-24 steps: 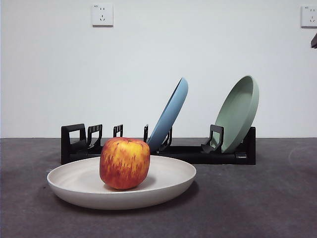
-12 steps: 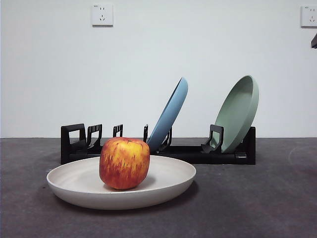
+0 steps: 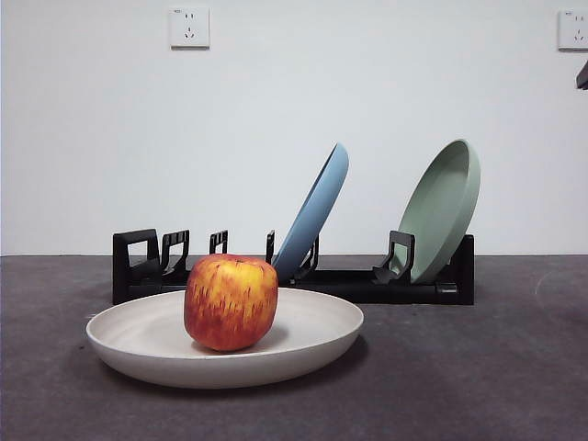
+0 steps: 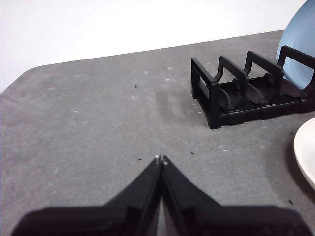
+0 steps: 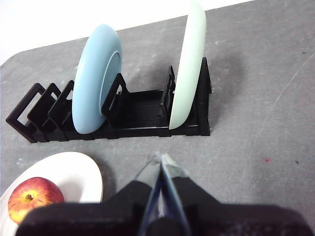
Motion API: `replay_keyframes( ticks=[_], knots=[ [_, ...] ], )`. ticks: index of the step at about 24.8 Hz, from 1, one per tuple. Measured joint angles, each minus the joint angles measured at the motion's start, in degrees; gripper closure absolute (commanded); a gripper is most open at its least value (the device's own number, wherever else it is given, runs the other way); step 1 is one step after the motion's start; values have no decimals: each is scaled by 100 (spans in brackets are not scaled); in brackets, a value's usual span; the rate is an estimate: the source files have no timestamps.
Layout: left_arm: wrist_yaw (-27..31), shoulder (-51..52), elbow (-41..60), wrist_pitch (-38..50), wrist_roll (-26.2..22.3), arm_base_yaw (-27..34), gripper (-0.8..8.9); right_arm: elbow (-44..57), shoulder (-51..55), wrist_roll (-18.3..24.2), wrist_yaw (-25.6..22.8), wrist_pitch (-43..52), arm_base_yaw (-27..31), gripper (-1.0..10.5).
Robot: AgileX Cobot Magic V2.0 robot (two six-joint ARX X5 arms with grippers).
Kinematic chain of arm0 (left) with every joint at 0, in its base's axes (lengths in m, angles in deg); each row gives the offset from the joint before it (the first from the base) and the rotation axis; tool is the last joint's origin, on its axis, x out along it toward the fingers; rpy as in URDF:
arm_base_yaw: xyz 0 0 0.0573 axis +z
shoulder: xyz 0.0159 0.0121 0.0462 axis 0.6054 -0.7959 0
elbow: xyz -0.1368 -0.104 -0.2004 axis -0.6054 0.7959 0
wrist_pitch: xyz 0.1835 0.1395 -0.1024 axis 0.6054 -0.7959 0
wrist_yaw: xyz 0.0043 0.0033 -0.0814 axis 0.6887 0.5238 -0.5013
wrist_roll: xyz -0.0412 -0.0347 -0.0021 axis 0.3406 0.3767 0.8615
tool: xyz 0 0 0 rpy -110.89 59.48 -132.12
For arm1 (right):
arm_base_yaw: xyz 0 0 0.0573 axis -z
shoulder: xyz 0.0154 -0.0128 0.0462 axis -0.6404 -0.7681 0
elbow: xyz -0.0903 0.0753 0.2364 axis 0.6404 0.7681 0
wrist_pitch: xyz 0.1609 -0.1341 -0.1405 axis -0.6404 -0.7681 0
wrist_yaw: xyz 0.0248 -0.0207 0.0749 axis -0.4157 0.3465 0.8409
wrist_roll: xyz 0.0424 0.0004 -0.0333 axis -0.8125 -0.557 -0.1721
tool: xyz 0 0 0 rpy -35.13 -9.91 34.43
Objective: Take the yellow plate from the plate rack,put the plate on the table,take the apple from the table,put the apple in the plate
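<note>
Blue plate (image 3: 317, 213) and sage-green plate (image 3: 444, 209) leaning upright; two wall sockets (image 3: 189, 28), perhaps unused.

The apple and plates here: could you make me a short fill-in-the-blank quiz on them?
1. The apple sits in the ____ plate.
2. The plate rack holds ____ plates.
3. The plate beside the blue plate in the rack is ____.
4. Both end effectors, left and right, are ____.

Missing words: yellow; two; green; shut

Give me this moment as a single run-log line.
apple: in yellow plate | plate: flat on table | left gripper: shut, empty | right gripper: shut, empty
</note>
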Motion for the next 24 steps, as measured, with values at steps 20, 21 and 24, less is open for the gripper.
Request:
replay_keyframes(
  ticks=[20,21,24],
  knots=[
    [0,0,0,0,0,0,816,26,903,1060,90,-52,564,946],
    [0,0,0,0,0,0,816,98,1126,1176,284,-37,793,946],
    [0,0,0,0,0,0,816,496,1779,1318,507,-22,1416,946]
  ],
)
